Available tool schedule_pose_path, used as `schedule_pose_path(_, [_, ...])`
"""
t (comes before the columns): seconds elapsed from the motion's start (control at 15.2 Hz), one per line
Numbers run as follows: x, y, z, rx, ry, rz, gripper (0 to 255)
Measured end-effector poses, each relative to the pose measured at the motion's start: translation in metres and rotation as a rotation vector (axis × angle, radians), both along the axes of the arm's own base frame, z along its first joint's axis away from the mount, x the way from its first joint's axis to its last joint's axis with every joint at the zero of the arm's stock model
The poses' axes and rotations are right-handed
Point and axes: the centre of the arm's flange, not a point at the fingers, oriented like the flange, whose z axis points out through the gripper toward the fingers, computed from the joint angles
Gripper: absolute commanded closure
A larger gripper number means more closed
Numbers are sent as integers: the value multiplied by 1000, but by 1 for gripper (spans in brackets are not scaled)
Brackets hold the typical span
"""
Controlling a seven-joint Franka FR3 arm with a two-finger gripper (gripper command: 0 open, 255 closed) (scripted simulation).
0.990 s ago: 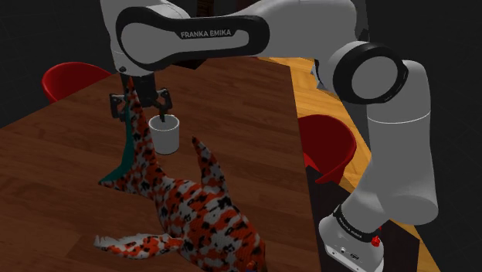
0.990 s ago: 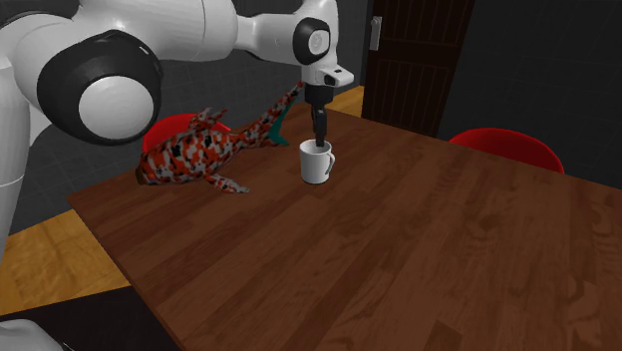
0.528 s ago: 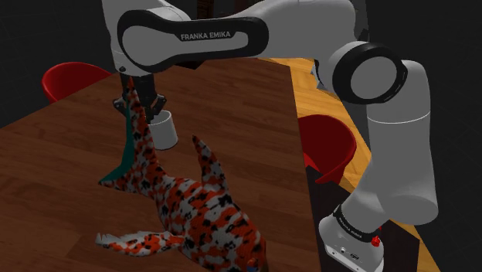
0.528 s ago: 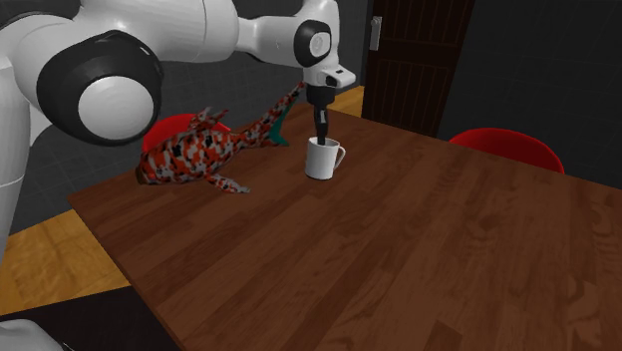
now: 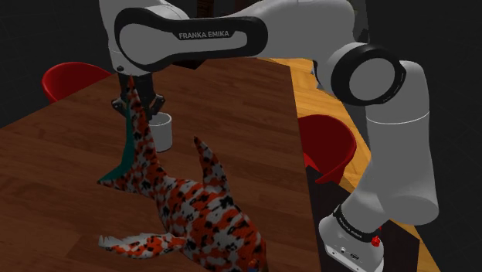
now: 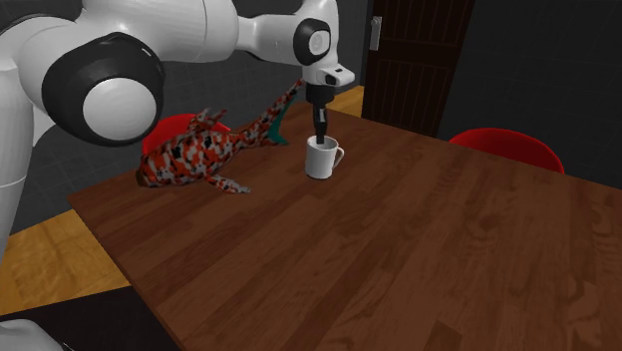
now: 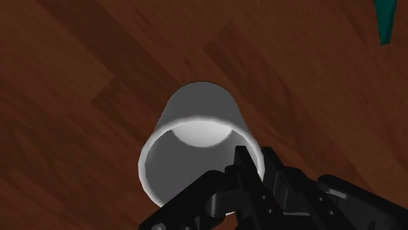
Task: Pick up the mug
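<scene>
Pinching the mug (image 6: 319, 162) rim, end effector (image 6: 321, 139) above.

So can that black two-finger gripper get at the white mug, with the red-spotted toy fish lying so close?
Probably yes: the black gripper is straight above the white mug, clasping its rim. The red-spotted fish lies beside it, not in between.

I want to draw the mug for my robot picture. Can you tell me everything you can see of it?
The mug is plain white, round, open-topped and empty, with one small handle pointing to the second exterior view's right. It leans a little above the brown wooden table. The black gripper is shut on its rim, one finger inside, one outside. Whether its base touches the table, I cannot tell.
</scene>
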Motion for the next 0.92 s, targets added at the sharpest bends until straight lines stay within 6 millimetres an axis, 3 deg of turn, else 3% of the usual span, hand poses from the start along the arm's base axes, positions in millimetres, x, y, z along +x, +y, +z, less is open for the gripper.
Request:
schedule_pose_path(0.46, [-8,-3,13,-61,85,3,255])
schedule_pose_path(0.92, [-9,-3,48,-63,88,4,255])
